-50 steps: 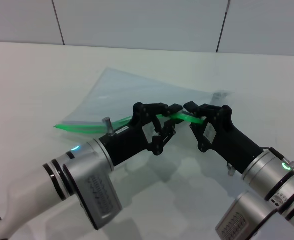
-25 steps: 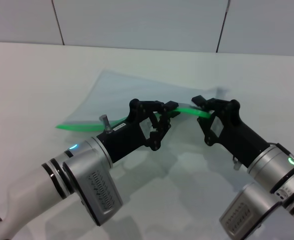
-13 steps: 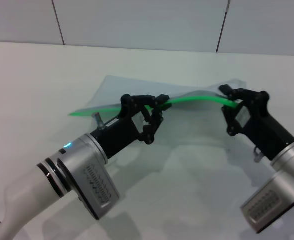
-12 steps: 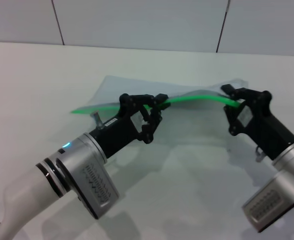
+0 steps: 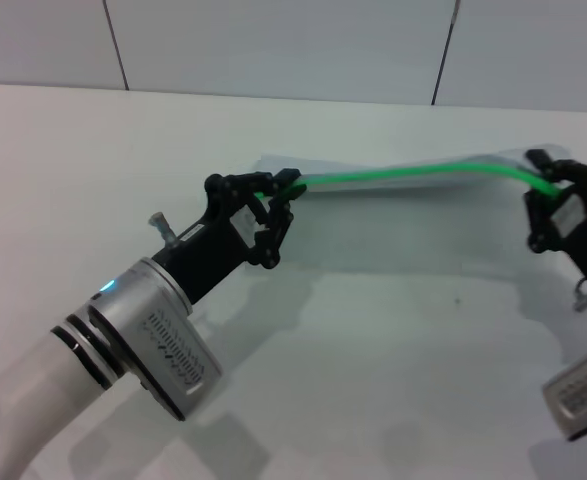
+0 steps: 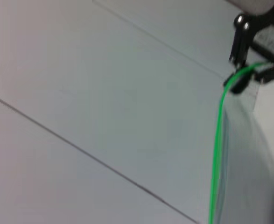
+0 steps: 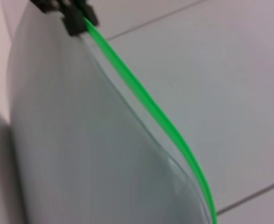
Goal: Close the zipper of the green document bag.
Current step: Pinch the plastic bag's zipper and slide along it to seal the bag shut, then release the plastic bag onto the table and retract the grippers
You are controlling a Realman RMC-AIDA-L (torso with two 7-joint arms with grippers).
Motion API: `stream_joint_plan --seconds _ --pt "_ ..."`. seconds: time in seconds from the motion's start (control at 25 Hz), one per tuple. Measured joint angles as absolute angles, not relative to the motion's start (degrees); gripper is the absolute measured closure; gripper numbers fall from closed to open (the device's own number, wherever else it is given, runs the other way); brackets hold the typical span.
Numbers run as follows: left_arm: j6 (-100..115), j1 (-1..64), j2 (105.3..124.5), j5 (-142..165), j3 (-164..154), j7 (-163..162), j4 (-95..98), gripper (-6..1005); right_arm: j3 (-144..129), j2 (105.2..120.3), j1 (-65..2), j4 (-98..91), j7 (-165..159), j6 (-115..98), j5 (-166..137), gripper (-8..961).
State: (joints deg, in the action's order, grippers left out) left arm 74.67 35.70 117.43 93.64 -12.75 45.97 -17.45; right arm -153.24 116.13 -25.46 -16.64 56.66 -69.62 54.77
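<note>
Lab-like test bench, plain white table (image 5: pixel 373 380), pale panelled wall (image 5: pixel 273 45) (dark seams)

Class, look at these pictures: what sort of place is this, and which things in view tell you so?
Probably a robot test bench or lab. A bare white table stands against a plain panelled wall, and the left pincer and right pincer hold the green document bag stretched by its zipper.

You have no readable text, label, brand, number or sign in any of the three views. The silver collar of the left arm (image 5: pixel 163 345) carries a small stamped patch of fine marks, too small for you to make out as letters, and the right arm's collar (image 5: pixel 585 392) shows the same kind of unreadable patch.
</note>
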Motion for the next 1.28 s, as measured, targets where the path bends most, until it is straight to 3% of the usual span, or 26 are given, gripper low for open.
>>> stream_joint_plan --seconds 1.08,1.16,1.28 --pt "82.78 35.07 117.29 88.87 -9.50 33.35 -17.57 865 -137.38 116.60 -21.62 -15.02 52.34 -78.23 55.03 770" --pt "85.07 34.69 117.23 88.75 -8.82 29.37 -17.17 784 -137.24 116.57 -20.59 -15.30 49.05 -81.52 55.02 769" --pt "87.24 34.00 117.14 88.70 -5.78 22.91 -16.49 663 -137.30 116.45 -19.66 -15.14 41.10 -87.14 54.83 655"
